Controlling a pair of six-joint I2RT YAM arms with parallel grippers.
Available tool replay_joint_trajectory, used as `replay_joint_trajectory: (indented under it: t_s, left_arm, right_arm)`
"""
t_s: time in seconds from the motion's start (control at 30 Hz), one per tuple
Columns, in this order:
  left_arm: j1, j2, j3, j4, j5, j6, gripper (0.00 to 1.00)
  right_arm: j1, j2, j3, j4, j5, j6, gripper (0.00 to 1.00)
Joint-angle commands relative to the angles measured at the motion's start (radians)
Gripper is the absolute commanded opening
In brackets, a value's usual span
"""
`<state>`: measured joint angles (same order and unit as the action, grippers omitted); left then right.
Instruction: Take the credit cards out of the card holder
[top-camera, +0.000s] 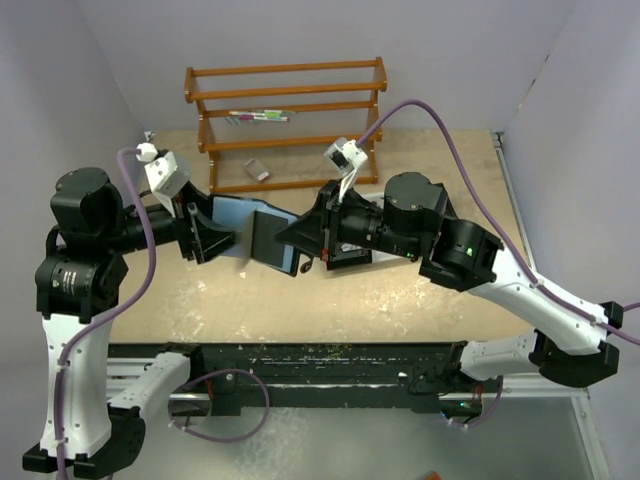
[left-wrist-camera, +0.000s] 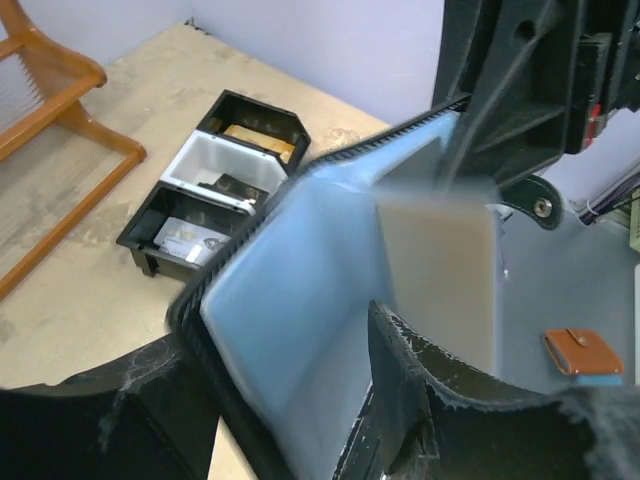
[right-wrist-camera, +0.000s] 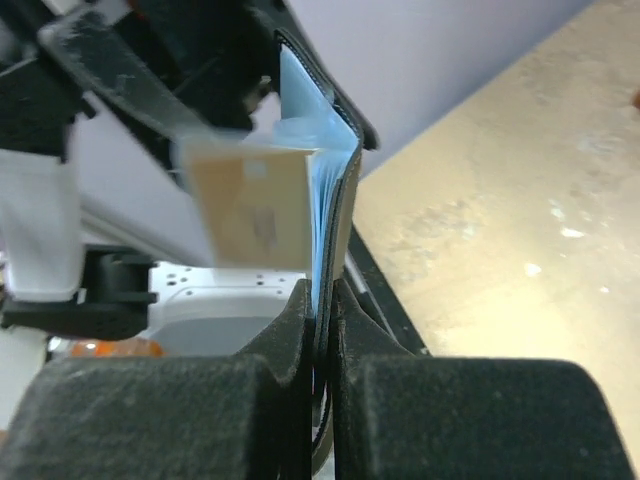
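The right claw (right-wrist-camera: 322, 315) clamps one edge of the limp card holder (left-wrist-camera: 290, 330), the left claw (left-wrist-camera: 270, 375) stands parted, and the light, stiff, slick credit card (left-wrist-camera: 440, 265) is probably best pinched at its protruding end.

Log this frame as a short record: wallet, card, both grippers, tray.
wallet: open, held off the table, blue lining showing
right gripper: shut on wallet edge
left gripper: open, astride a wallet flap
card: tan, blurred, against the lining; in slot or free, cannot tell
tray: three compartments, on the table
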<state>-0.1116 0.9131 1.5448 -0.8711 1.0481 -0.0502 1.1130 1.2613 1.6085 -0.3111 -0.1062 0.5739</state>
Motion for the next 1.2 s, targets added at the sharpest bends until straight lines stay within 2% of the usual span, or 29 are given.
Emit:
replay_joint_trajectory:
  t_s: [0.0, 0.2, 0.37, 0.47, 0.6, 0.67, 0.8, 0.9, 1.0, 1.07, 1.13, 1.17]
  left_arm:
    - [-0.013, -0.057, 0.011, 0.002, -0.105, 0.061, 0.59]
    - [-0.013, -0.089, 0.018, 0.042, -0.204, 0.037, 0.67]
    - [-0.013, -0.073, -0.001, 0.015, -0.051, 0.035, 0.82]
    - [-0.013, -0.088, -0.041, 0.043, -0.041, 0.035, 0.83]
    - [-0.013, -0.116, -0.093, 0.121, -0.165, 0.011, 0.82]
    - [-0.013, -0.115, -0.095, 0.139, -0.181, -0.003, 0.84]
    - [-0.013, -0.09, -0.089, 0.14, -0.107, -0.066, 0.86]
    - [-0.013, -0.061, -0.094, 0.15, 0.08, -0.123, 0.85]
    - [-0.013, -0.032, -0.119, 0.198, 0.235, -0.246, 0.81]
    - [-0.013, -0.026, -0.12, 0.215, 0.279, -0.273, 0.73]
    - [-0.013, -0.028, -0.123, 0.228, 0.327, -0.289, 0.58]
    - [-0.013, -0.028, -0.125, 0.23, 0.352, -0.301, 0.45]
  right_arm:
    - [-0.004, -0.02, 0.052, -0.077, 0.188, -0.056, 0.0]
    - [-0.004, -0.033, 0.075, -0.119, 0.186, -0.087, 0.0]
    - [-0.001, -0.007, 0.131, -0.17, 0.175, -0.108, 0.0]
    - [0.008, 0.021, 0.184, -0.211, 0.173, -0.121, 0.0]
    - [0.021, 0.029, 0.196, -0.2, 0.095, -0.147, 0.0]
    - [0.021, 0.018, 0.183, -0.169, 0.047, -0.157, 0.0]
    - [0.021, -0.021, 0.133, -0.091, -0.076, -0.182, 0.0]
    - [0.021, -0.063, 0.072, -0.007, -0.157, -0.186, 0.0]
    - [0.021, -0.094, 0.02, 0.048, -0.207, -0.181, 0.0]
    - [0.021, -0.106, 0.001, 0.07, -0.224, -0.175, 0.0]
    - [0.021, -0.118, -0.011, 0.072, -0.222, -0.159, 0.0]
    - [0.021, -0.122, -0.014, 0.07, -0.219, -0.153, 0.0]
